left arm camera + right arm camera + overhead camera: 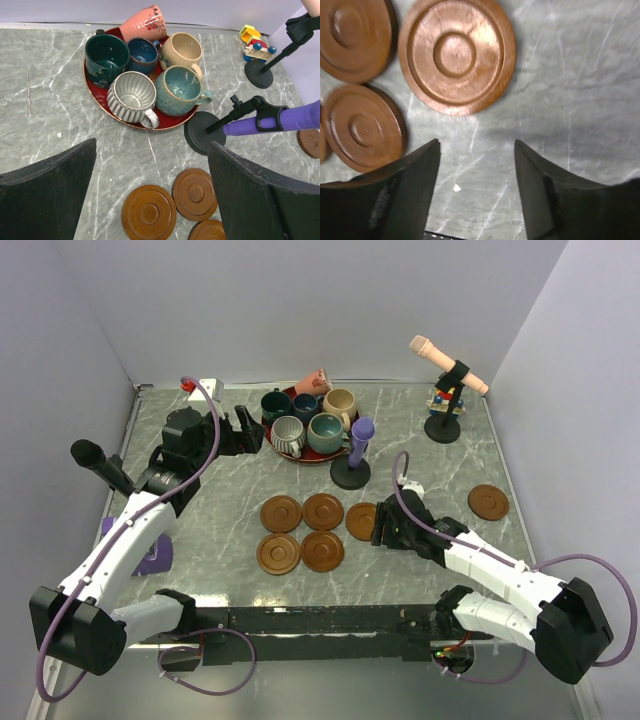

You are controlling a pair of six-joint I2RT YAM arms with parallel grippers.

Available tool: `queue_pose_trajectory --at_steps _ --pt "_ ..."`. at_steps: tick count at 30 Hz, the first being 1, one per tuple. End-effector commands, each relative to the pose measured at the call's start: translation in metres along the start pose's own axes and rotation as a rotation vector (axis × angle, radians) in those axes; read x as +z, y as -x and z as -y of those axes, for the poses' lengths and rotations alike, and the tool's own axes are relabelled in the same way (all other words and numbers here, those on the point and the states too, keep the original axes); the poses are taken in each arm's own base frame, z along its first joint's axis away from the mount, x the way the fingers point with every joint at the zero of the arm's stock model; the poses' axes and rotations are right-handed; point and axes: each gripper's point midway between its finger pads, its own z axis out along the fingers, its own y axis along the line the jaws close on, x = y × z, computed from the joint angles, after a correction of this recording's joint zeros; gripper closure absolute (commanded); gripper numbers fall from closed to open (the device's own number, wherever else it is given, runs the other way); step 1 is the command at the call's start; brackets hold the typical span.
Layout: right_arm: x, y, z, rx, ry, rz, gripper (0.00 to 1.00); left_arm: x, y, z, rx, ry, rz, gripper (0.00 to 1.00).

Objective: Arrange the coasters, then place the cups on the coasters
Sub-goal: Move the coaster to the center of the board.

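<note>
Right wrist: right gripper (476, 145) is standing released and empty; nearest coaster (457, 55) is lying flat just ahead of it.
Left wrist: left gripper (152, 145) is gaping wide, holding nothing; six cups (131, 97) are crowding the red plate (172, 121) farther ahead.

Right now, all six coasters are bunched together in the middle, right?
Not quite. Only five coasters are bunched together in the middle. The sixth coaster lies by itself over toward the right side, apart from the others. The top view shows this.
</note>
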Motion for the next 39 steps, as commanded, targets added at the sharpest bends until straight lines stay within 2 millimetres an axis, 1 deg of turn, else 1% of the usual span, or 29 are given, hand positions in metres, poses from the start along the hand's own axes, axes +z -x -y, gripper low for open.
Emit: queue_pose_trajectory --at_steps 1,3,4,7,13,19,25,39 --pt "0.003 -0.012 0.001 -0.006 -0.018 -0.019 0.36 0.002 0.009 0.005 0.005 -0.014 0.032 0.03" --pt "0.008 -0.016 0.003 -0.004 -0.038 -0.034 0.38 0.003 0.007 0.005 0.005 -0.013 0.027 0.03" --pt "0.011 -0.018 0.002 -0.008 -0.041 -0.039 0.41 0.003 0.007 0.004 0.005 -0.012 0.026 0.03" --pt "0.017 -0.019 0.000 -0.022 -0.040 -0.038 0.45 0.004 0.007 0.004 0.007 -0.011 0.026 0.03" --pt "0.032 -0.018 -0.004 -0.050 -0.036 -0.029 0.47 0.003 0.007 0.005 0.008 -0.011 0.026 0.03" --pt "0.048 -0.022 -0.009 -0.042 -0.040 -0.054 0.49 0.002 0.008 0.004 0.010 -0.009 0.030 0.03" --pt "0.056 -0.022 -0.008 -0.057 -0.061 -0.058 0.51 0.002 0.009 0.006 0.009 -0.016 0.031 0.03" --pt "0.068 -0.014 -0.019 -0.113 -0.032 -0.053 0.54 0.003 0.007 0.005 0.010 -0.015 0.023 0.03"
